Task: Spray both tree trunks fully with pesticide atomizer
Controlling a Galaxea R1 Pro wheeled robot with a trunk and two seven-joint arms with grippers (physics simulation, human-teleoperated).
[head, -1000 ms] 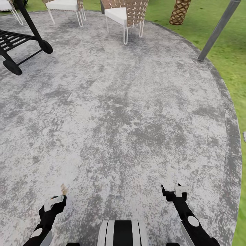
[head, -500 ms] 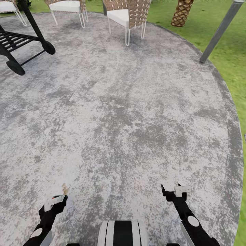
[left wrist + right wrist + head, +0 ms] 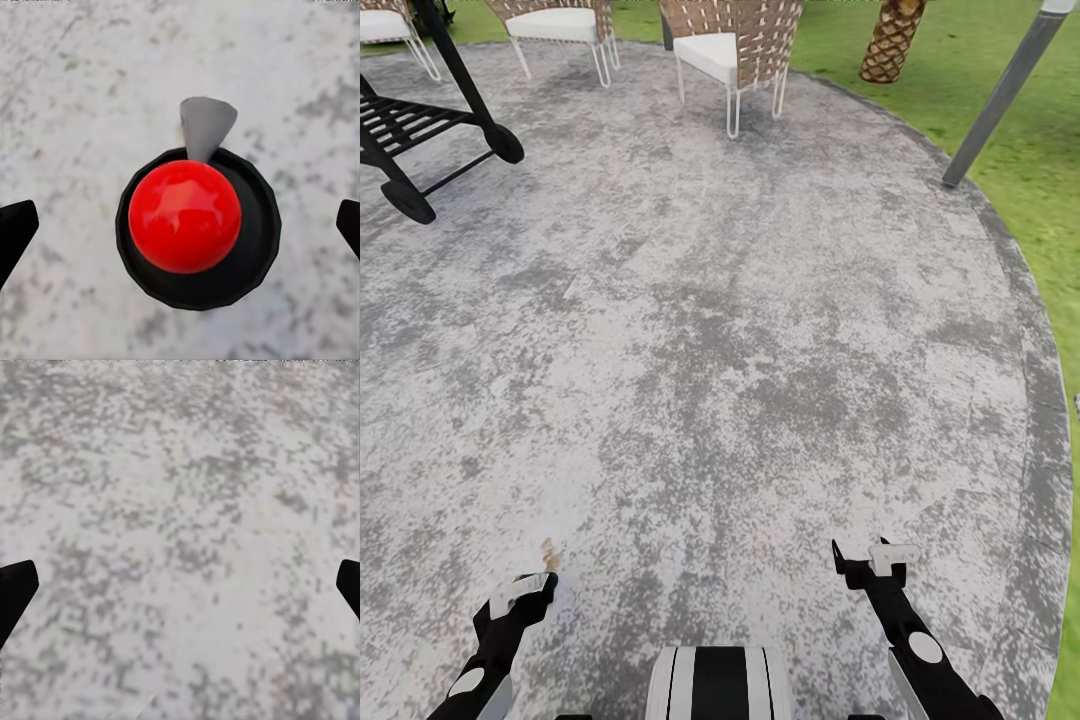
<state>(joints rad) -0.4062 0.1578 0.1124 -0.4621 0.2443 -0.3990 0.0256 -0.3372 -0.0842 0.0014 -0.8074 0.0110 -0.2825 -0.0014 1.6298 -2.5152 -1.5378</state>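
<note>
We're on the mottled grey paving, both arms low at the near edge. Left gripper spread wide, fingertips at the frame edges, hovering right over the pesticide atomizer: red dome on a black round body with a grey nozzle, standing on the paving, untouched. Right gripper wide too, over bare paving. Far off: wicker chairs, a black wheeled cart far left, a scaly palm trunk and a grey pole on the lawn far right.
</note>
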